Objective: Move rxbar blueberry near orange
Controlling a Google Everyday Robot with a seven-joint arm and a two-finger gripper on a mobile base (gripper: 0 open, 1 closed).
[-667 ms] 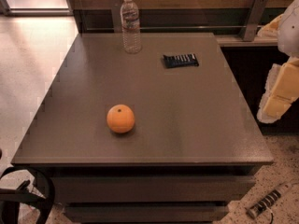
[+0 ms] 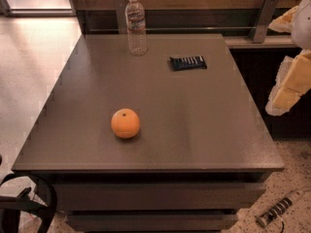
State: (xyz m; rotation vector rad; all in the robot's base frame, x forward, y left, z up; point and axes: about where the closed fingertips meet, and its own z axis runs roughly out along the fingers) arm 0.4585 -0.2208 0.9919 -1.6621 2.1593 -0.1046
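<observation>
The rxbar blueberry (image 2: 188, 62), a flat dark navy bar with white lettering, lies on the grey table (image 2: 194, 130) at the back, right of centre. The orange (image 2: 125, 123) sits near the front, left of centre, well apart from the bar. My gripper (image 2: 284, 93) hangs at the right edge of the view, beyond the table's right side and above the floor. It is away from both things and holds nothing that I can see.
A clear water bottle (image 2: 136, 25) stands upright at the back of the table, left of the bar. A rail with metal posts (image 2: 262, 18) runs behind the table. A power strip (image 2: 279, 208) lies on the floor at the front right.
</observation>
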